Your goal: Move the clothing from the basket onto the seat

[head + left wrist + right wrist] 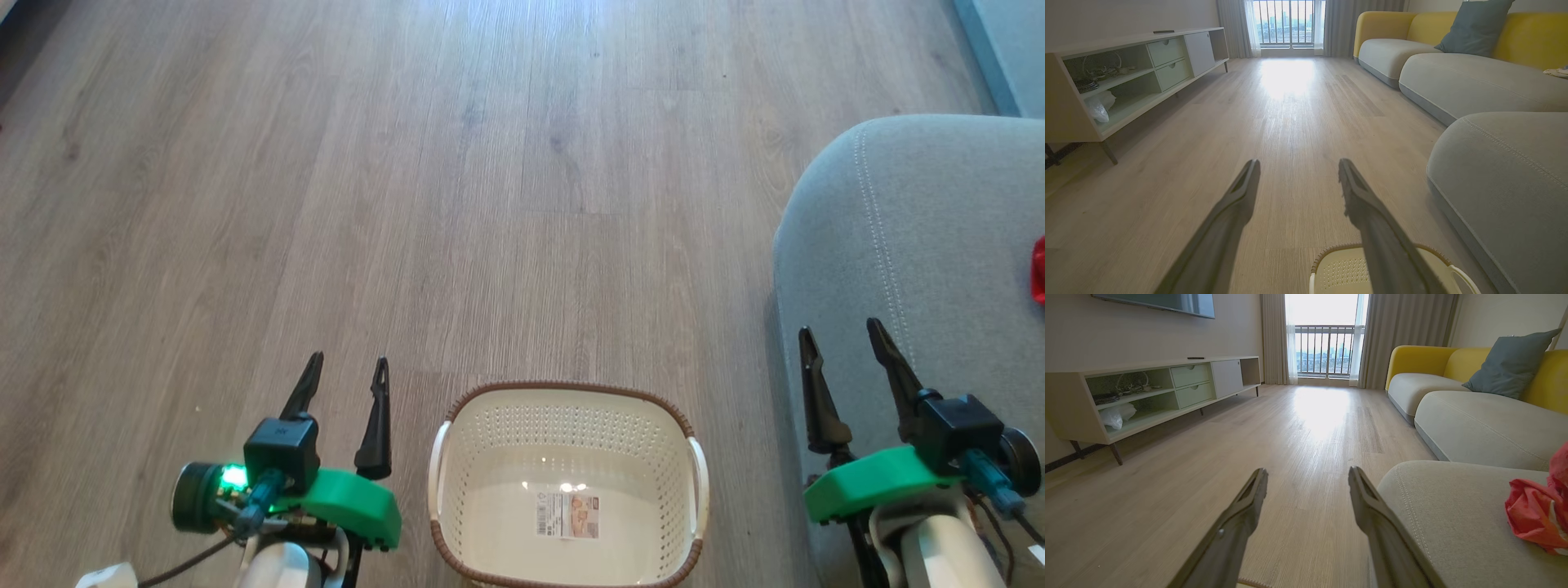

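The basket (pixel 563 425) sat empty near me; the red clothing (pixel 1533 514) lay on the seat (pixel 914 245) at right. My left pincer (pixel 349 359) and right pincer (pixel 841 327) stood apart, holding nothing. I judged the job done, only parking left.

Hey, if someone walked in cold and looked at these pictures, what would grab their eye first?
Probably the bright red clothing bunched on the grey seat at the right of the right wrist view. Next, the cream basket on the wood floor at the bottom middle of the head view, empty but for a label, between the open left tool and right tool.
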Motion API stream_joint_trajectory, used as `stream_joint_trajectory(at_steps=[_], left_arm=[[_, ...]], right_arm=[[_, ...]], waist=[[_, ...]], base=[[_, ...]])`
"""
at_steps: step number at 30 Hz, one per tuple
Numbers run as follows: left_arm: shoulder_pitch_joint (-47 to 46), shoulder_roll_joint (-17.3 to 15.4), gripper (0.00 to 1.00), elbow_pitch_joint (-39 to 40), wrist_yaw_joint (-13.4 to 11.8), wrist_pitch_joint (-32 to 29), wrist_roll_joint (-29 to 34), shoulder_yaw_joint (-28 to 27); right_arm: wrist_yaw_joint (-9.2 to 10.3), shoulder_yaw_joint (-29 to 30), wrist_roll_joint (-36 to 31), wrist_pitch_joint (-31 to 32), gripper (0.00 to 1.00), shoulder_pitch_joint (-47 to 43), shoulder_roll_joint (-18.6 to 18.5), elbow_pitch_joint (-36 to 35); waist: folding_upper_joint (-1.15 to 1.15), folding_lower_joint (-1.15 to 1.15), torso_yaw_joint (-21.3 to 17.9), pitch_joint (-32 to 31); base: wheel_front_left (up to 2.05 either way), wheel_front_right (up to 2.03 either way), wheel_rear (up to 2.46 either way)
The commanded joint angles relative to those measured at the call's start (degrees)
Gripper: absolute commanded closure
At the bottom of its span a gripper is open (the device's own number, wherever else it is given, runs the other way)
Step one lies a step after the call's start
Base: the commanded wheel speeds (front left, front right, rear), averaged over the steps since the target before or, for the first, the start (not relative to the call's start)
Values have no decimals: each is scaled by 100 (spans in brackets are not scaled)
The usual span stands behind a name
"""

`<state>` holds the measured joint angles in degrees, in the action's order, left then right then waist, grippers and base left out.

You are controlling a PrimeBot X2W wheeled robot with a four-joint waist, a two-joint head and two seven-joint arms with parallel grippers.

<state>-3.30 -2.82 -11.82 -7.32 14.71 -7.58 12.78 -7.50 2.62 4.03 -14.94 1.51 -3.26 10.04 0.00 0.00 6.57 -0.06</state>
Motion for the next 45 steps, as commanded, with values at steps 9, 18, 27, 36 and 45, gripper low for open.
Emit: stream_joint_trajectory(at_steps=[9, 18, 27, 36, 45], left_arm=[[-159, -6, 0, 149, -88, 29, -16, -194], [-104, -6, 0, 267, 123, 29, -156, -290], [-60, -6, 0, 430, 434, 29, -299, -381], [-40, -6, 0, 326, 534, 29, -507, -448], [-25, -6, 0, 299, 627, 29, -590, -464]], right_arm=[[1, -136, 5, -6, 0, 154, 28, -139], [1, -86, -65, -6, 0, 160, 34, -146], [1, -108, -85, -6, 0, 185, 37, -116], [1, -94, -87, -6, 0, 215, 37, -76], [1, -101, -70, -6, 0, 245, 38, -60]], waist=[[0, 0, -39, -9], [0, 0, -44, 6], [0, 0, -54, 55], [0, 0, -93, 74], [0, 0, -121, 62]], base=[[0, 0, 0], [0, 0, 0], [0, 0, 0], [0, 0, 0], [0, 0, 0]])
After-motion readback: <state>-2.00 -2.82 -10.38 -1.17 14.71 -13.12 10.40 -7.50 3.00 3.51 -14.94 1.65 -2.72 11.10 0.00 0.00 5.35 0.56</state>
